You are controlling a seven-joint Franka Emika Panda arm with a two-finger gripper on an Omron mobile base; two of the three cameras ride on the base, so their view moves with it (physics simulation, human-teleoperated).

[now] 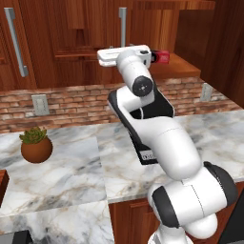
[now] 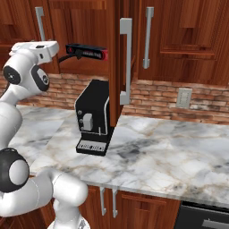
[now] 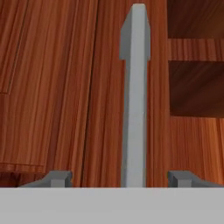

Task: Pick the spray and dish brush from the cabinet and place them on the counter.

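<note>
The robot's white arm reaches up high to the cabinet (image 2: 179, 36), the red-brown wooden cupboard on the wall above the counter (image 2: 179, 156).

In the hand view, the gripper (image 3: 119, 177) points straight at a cabinet door. A long grey bar handle (image 3: 134, 109) runs up the middle of that view. The two small dark fingertips (image 3: 57, 177) stand wide apart, one on each side of the handle. They do not touch it, and nothing is pinched between them.

To the right of the handle, the edge of the door shows a dark gap with a wooden shelf (image 3: 194, 49) inside. So the cabinet beside this shut door stands open. I cannot see the spray or the dish brush in that gap.

In the right base view, one cabinet door sticks out edge-on toward the camera, with its grey handle on the front. A long black box with a red end (image 2: 87, 51) is seen beside the robot's hand, up at the cabinet.

On the counter, a black coffee machine (image 2: 93, 117) stands near the brick wall (image 1: 71, 102). In the left base view, a small green plant in a round brown pot (image 1: 35, 145) sits on the counter, well apart from the arm.
</note>
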